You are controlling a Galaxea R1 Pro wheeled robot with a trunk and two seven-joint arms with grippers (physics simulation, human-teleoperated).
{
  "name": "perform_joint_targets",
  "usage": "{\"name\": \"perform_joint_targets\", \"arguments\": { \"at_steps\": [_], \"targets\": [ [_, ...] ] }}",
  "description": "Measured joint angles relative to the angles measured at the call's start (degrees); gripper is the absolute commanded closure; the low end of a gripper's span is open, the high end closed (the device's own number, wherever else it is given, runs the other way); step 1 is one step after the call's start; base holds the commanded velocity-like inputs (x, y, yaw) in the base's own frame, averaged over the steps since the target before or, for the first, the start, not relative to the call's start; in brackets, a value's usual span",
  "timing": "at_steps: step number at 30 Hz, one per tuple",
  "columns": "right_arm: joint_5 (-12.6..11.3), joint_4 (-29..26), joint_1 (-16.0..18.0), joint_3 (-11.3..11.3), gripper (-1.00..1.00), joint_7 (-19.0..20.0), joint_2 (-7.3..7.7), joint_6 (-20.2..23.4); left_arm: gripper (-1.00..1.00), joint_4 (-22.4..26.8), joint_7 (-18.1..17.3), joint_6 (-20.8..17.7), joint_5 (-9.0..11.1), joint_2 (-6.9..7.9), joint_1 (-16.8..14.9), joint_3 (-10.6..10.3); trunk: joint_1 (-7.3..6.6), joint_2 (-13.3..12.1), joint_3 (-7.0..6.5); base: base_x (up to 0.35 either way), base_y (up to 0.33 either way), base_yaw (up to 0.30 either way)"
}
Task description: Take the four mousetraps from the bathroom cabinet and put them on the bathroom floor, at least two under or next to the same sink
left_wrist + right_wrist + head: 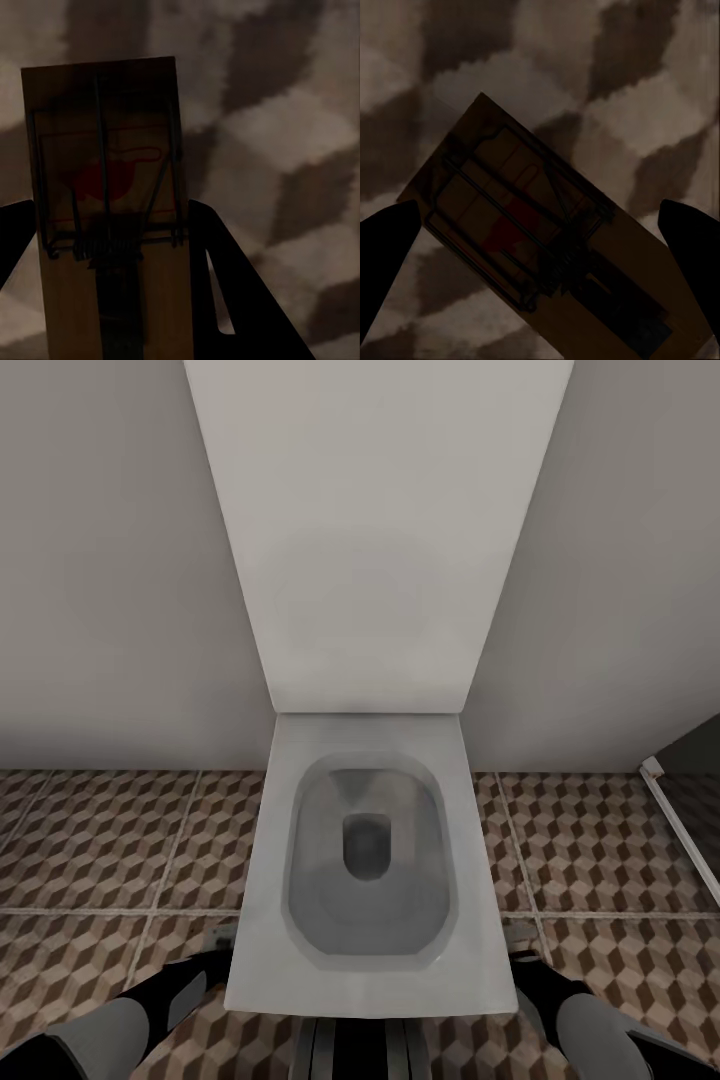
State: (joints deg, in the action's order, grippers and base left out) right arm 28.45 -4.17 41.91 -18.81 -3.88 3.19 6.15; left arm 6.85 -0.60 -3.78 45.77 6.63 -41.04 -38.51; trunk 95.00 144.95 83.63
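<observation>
Room: bathroom floor [100, 840] in cube-pattern tiles, white toilet [370, 870] against a grey wall, straight ahead of the robot
Left jaws [105, 225]: closed on a mousetrap [105, 150], its board running between the two dark fingers, above the tiles
Right jaws [540, 225]: spread wide; second mousetrap [540, 240] lies skewed between them, grip not visible, so I cannot tell if it is held
Sink: unseen here
Risk: setting the traps down by the toilet would likely miss the sink condition; the skewed right trap could slip
</observation>
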Motion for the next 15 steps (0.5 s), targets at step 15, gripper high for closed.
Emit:
{"name": "perform_joint_targets", "arguments": {
  "at_steps": [15],
  "targets": [
    [-0.88, 0.03, 0.00, -1.48, 1.00, 0.37, 4.40, -1.39, 1.00, 0.02, 0.06, 0.08, 0.07, 0.18, -0.01, 0.07, 0.00, 0.00, 0.00, 0.000, 0.000, 0.000]
  ]
}}
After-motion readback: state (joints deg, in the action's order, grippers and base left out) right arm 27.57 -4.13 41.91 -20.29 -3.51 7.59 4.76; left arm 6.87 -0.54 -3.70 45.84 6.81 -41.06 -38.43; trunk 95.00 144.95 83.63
